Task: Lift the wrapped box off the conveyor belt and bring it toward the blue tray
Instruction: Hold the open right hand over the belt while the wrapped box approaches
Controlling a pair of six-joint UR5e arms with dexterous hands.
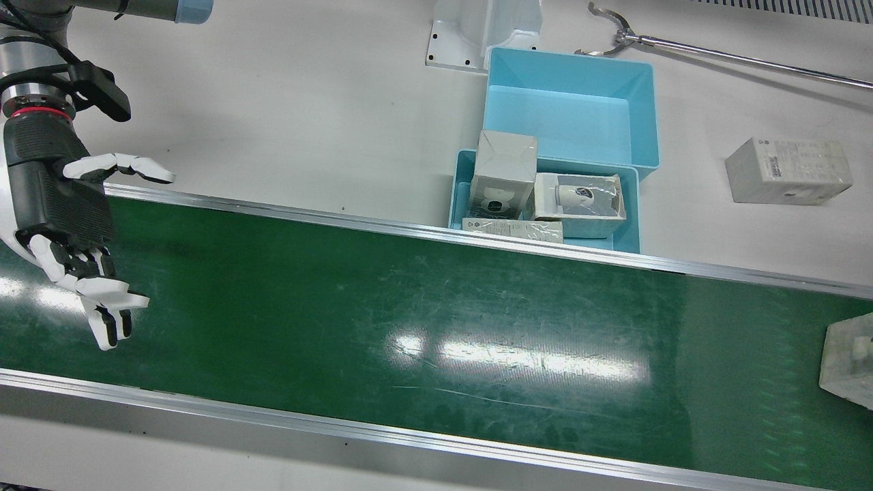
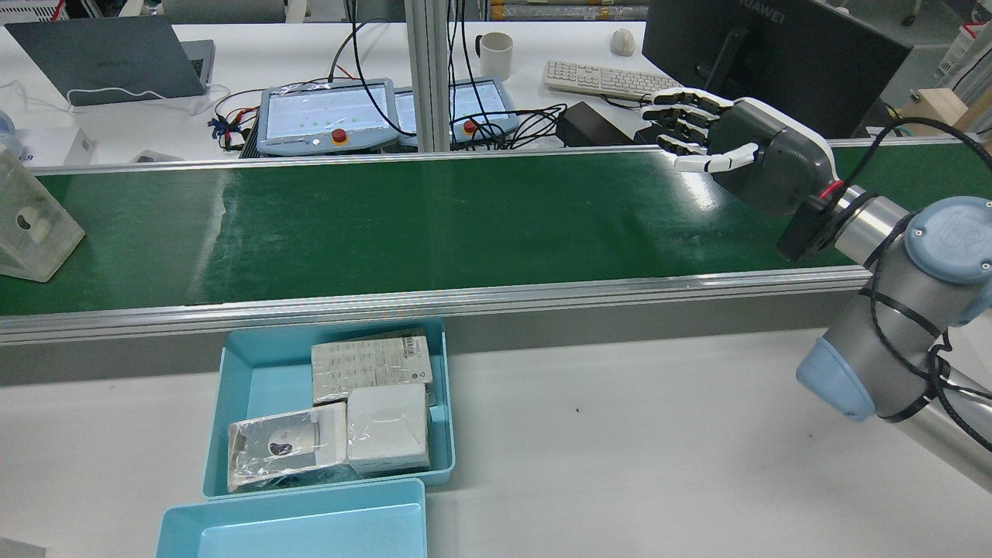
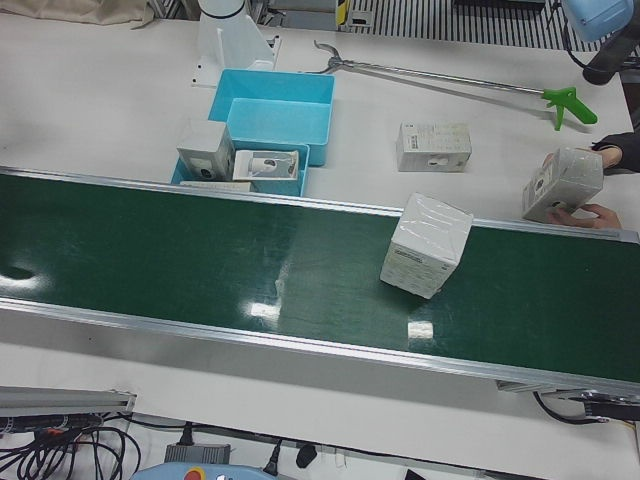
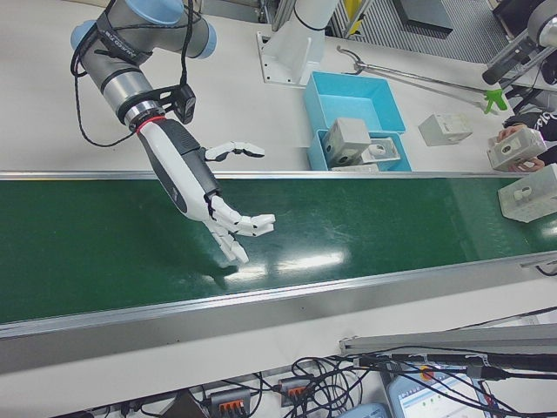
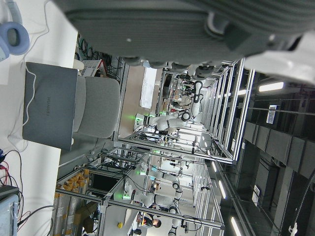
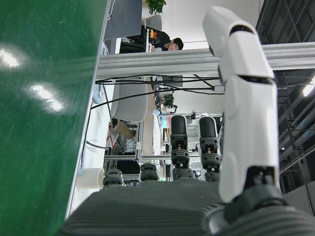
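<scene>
Your right hand (image 4: 213, 202) hangs over the green conveyor belt (image 1: 409, 327) with its fingers (image 1: 102, 300) spread apart and nothing in it; the palm faces along the belt, and in the rear view the same hand (image 2: 744, 159) sits above the belt's far side at that view's right. Your left hand shows only as a dark blurred edge (image 5: 187, 24) at the top of its own camera, so you cannot tell whether it is released or clenched, and no other view catches it. The wrapped box (image 3: 426, 245) stands tilted on the belt, well apart from your right hand; it appears at the belt's edge of frame in the front view (image 1: 849, 361) and the rear view (image 2: 31, 225). On the white worktop (image 1: 307, 102) just beside the belt's rail sits the blue tray (image 1: 464, 170), already holding several wrapped boxes (image 1: 505, 174), with a second, deeper blue tray (image 1: 573, 95) touching its far side. Farther along the worktop lies another white box (image 1: 788, 170) and a long reach-grabber tool (image 3: 440, 75) with a green handle. At the end of the belt a person's hands (image 3: 590, 212) hold one more wrapped box (image 3: 562, 183).
</scene>
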